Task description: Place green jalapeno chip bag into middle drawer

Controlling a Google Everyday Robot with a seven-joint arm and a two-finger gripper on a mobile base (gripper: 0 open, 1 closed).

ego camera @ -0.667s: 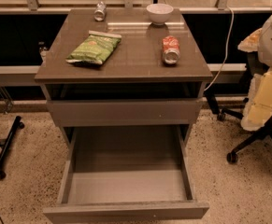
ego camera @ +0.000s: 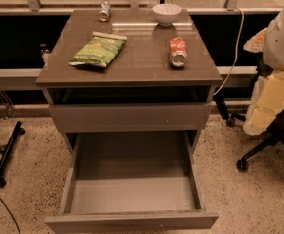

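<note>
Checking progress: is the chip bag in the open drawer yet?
No, the green jalapeno chip bag lies on the cabinet top; gripper in view.

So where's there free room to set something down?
The middle drawer is open, its floor bare. On the cabinet top, the front strip and the gap between the green jalapeno chip bag and red soda can are free. The back edge holds a bowl and small can. The gripper is in view.
</note>
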